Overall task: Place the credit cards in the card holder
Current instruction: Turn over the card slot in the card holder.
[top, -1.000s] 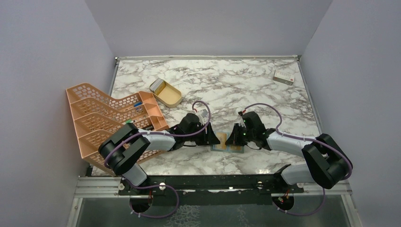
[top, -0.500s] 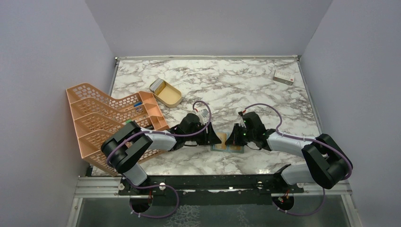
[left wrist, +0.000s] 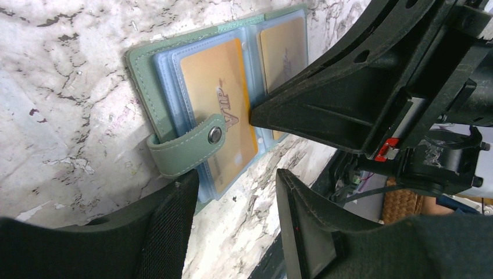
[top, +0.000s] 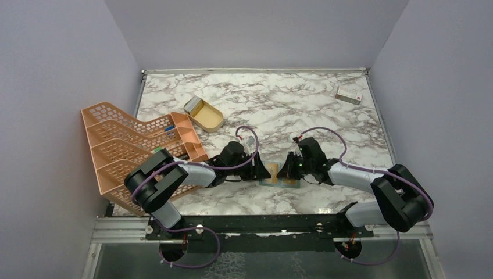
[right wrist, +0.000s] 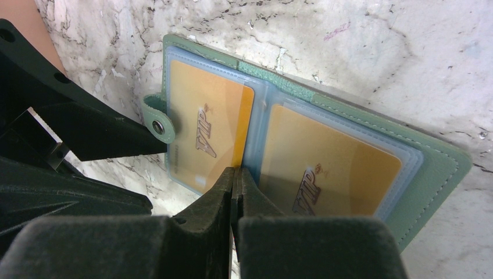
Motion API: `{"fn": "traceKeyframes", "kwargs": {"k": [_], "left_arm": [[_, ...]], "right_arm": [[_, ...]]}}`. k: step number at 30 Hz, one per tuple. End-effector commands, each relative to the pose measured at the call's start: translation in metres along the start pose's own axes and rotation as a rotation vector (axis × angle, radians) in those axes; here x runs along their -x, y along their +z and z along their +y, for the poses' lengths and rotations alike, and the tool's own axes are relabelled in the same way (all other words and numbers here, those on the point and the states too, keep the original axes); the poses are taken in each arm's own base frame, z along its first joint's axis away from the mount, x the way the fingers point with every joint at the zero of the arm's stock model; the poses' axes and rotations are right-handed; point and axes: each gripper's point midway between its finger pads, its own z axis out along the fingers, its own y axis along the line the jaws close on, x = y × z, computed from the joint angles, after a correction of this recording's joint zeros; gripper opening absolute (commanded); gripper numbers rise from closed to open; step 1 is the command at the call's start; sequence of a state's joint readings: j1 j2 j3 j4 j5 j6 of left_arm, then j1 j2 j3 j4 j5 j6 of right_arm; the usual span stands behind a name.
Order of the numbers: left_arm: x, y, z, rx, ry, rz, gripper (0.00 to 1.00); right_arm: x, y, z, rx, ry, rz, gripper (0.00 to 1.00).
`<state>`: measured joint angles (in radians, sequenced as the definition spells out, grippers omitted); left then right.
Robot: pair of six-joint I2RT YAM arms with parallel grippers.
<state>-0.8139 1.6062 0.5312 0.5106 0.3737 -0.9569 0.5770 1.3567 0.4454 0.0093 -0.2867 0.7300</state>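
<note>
Card holder (top: 280, 179): open flat on marble surface (top: 302, 110), between my two pincers, inner sleeves up.
Credit cards (right wrist: 203, 125): two, tan-orange, one in each clear sleeve, either side of fold.
Snap tab (left wrist: 186, 148): lying over edge of one card.
My left pincer (left wrist: 235, 180): released, nothing between fingers, just beside tab.
My right pincer (right wrist: 235, 174): clenched, empty, tips at centre fold, seemingly pressing on it.
</note>
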Motion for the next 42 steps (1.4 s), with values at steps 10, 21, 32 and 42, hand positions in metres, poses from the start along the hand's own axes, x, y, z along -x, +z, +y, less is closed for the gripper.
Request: {"fn": "traceKeyframes", "kwargs": {"k": [10,21,32,42], "left_arm": [[0.005,0.0,-0.011,-0.037,0.01,-0.014,0.54],[0.006,0.002,-0.033,-0.109,0.016,0.008,0.54],[0.011,0.001,-0.049,-0.141,0.031,-0.006,0.54],[0.015,0.003,-0.058,-0.16,0.042,-0.01,0.54]], "right_arm": [[-0.016,0.003,-0.016,-0.047,0.011,0.036,0.01],[-0.015,0.004,-0.014,-0.041,0.011,0.035,0.01],[-0.005,-0.004,-0.009,-0.055,0.001,0.005,0.12],[0.018,-0.024,-0.002,-0.086,-0.035,-0.086,0.28]]}}
